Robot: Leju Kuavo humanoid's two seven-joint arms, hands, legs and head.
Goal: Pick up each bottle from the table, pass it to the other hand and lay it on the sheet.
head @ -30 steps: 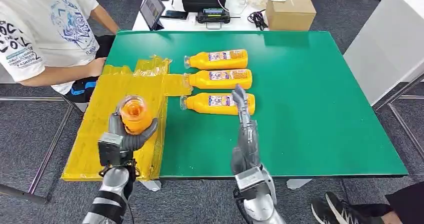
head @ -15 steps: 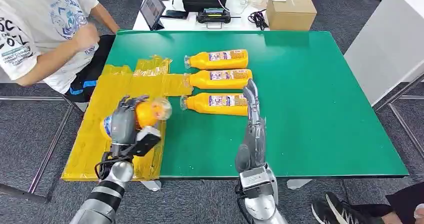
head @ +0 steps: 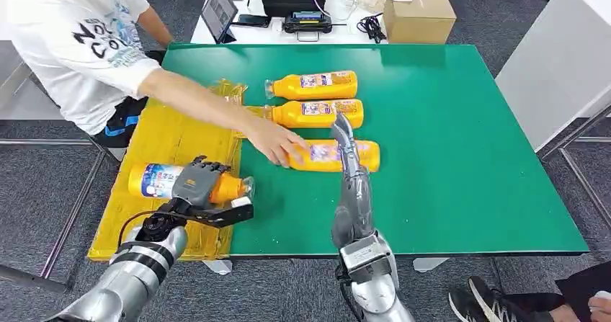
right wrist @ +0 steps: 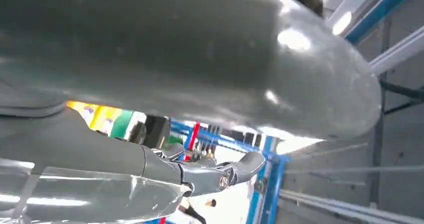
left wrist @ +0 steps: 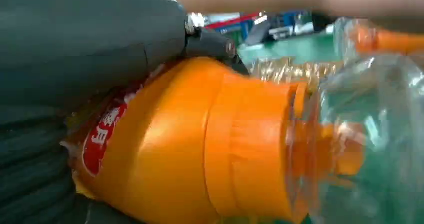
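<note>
**Lay the held bottle flat, then let go cleanly**

The left hand (head: 196,183) grips an orange bottle (head: 173,181) lying on its side low over the yellow sheet (head: 162,131), cap end pointing toward the green tabletop (head: 447,156). To finish the step well, I would settle the bottle's full length onto the sheet before the fingers spread, and lift the hand straight off so the round body does not roll toward the sheet's edge.

The right hand (head: 344,138) stands over the nearest bottle (head: 339,155) of three on the tabletop; its fingers are open and not closed on it. A person's hand (head: 277,143) rests on that same bottle, so the right hand is best kept off until it withdraws.
</note>
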